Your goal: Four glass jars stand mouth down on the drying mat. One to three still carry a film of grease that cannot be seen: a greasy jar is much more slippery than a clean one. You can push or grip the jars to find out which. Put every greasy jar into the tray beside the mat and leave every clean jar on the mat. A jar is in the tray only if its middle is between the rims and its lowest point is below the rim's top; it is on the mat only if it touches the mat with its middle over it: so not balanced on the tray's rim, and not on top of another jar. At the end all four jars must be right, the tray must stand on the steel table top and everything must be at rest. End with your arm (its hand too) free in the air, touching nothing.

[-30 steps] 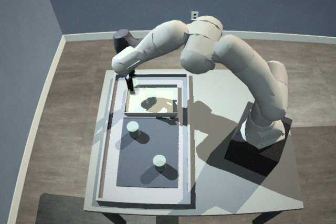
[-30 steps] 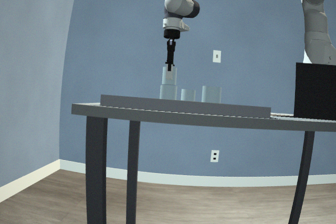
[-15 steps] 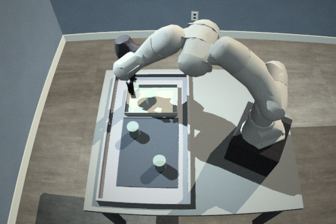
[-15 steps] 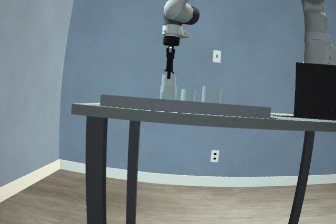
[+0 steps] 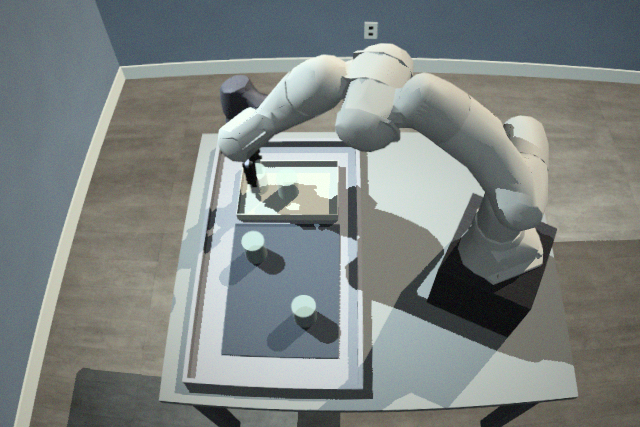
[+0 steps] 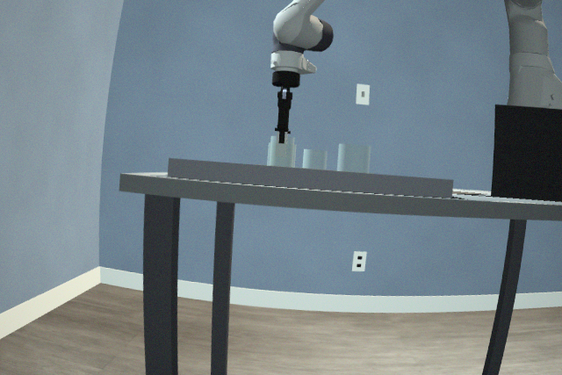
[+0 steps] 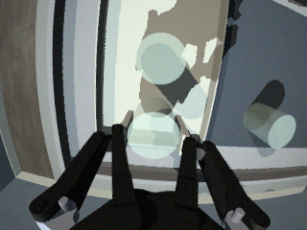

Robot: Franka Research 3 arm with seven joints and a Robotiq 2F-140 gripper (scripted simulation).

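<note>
My gripper (image 5: pixel 253 180) (image 6: pixel 282 137) (image 7: pixel 153 121) is shut on a pale glass jar (image 5: pixel 262 174) (image 6: pixel 281 155) (image 7: pixel 153 129), mouth down. It holds the jar low over the far left corner of the shiny tray (image 5: pixel 286 216) (image 7: pixel 104 57). Whether the jar touches the tray floor is hidden. A second jar (image 5: pixel 286 187) (image 7: pixel 163 59) stands in the middle of the tray. Two jars (image 5: pixel 253 245) (image 5: pixel 303 308) stand upright on the grey drying mat (image 5: pixel 315 267) (image 7: pixel 269 45); one of them shows in the wrist view (image 7: pixel 271 125).
A low raised frame (image 5: pixel 356 257) (image 6: pixel 313 176) surrounds the mat and tray on the steel table top (image 5: pixel 439 195). The arm's black base block (image 5: pixel 480 293) (image 6: pixel 526 153) stands at the table's right side. The side view shows two more jars (image 6: pixel 314 159) (image 6: pixel 353 157) behind the frame.
</note>
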